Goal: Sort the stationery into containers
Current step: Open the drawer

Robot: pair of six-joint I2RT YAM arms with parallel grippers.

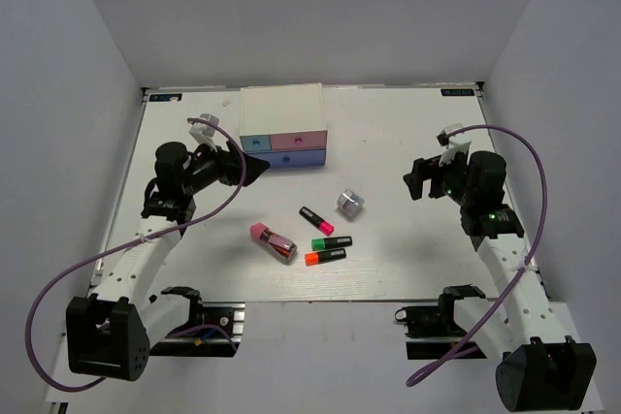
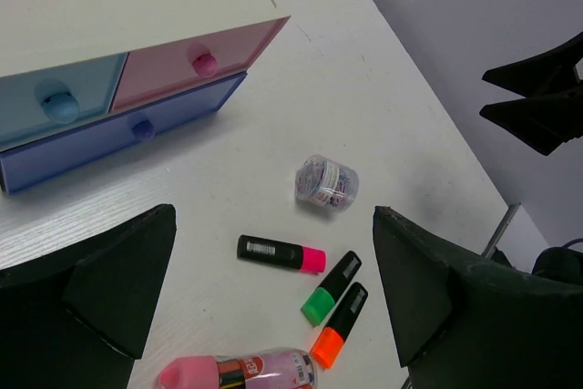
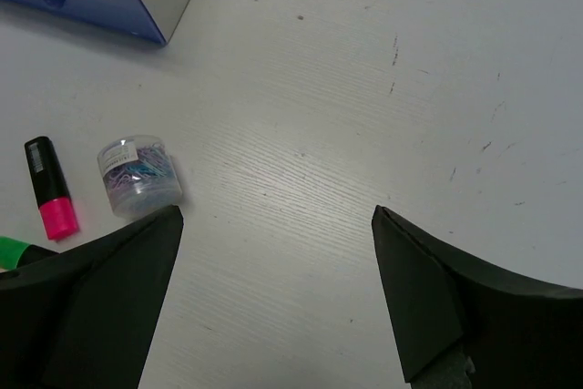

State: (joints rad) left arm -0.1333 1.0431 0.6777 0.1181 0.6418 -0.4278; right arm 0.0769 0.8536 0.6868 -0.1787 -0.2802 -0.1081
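**Nothing sorted yet, all five bits of stationery out on the table**

All of it sits loose mid-table, on the arms' side of the drawer unit (image 1: 282, 109). The pink-ended marker (image 1: 316, 219) lies at a slant. Just beyond it, toward the arms, the green-ended marker (image 1: 332, 241) and orange-ended marker (image 1: 325, 257) lie side by side, nearly parallel and pretty much touching. The pink-and-dark-red block (image 1: 273, 241) is on its side just left of those two. The small cube (image 1: 350, 203) sits near the pink marker, on its far right. In the wrist views it looks like a clear little box with purplish and blue clips inside.

The unit stands at the far side of the table (image 1: 417, 269), white top up. All three drawers look pushed in. The light blue drawer (image 1: 254, 142) and pink drawer (image 1: 299, 141) are next to each other, with the wide periwinkle drawer (image 1: 296, 157) under both.

The left gripper (image 1: 260, 170) hangs near the unit's front left corner, by the blue drawer. Its fingers are spread wide with nothing between them. The right gripper (image 1: 414, 181) is well off to the right of the cube, also spread and carrying nothing, with bare tabletop under it.
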